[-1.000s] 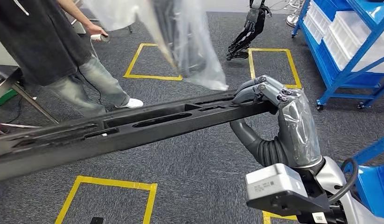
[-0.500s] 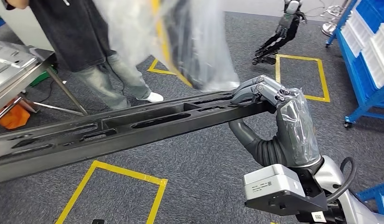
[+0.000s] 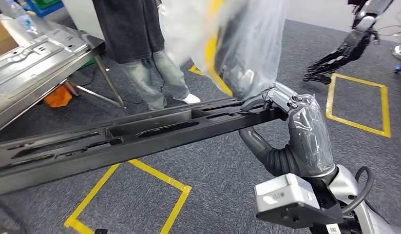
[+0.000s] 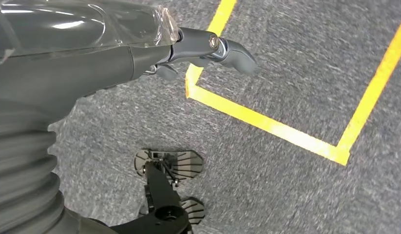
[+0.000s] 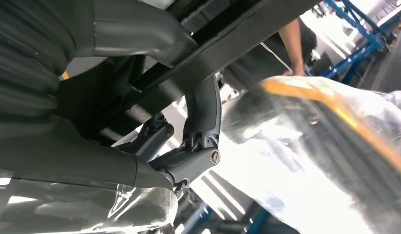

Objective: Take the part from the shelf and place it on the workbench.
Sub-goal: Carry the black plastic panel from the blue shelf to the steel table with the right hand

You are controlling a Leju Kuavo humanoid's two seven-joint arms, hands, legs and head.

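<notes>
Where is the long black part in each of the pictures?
Head view: the long black part runs across the picture from the left edge up to the right hand, which grips its end.
Left wrist view: not in it; grey carpet with yellow tape lies beyond the left hand.
Right wrist view: it crosses the upper part, with dark fingers hooked over it.
Shared landmark: the right hand.

Grey carpet is covering the floor, with yellow tape squares marked on it. A metal counter is standing at the left on thin legs, an orange object lying beneath it. A person in jeans is standing beyond. Clear plastic wrap is hanging nearby.
</notes>
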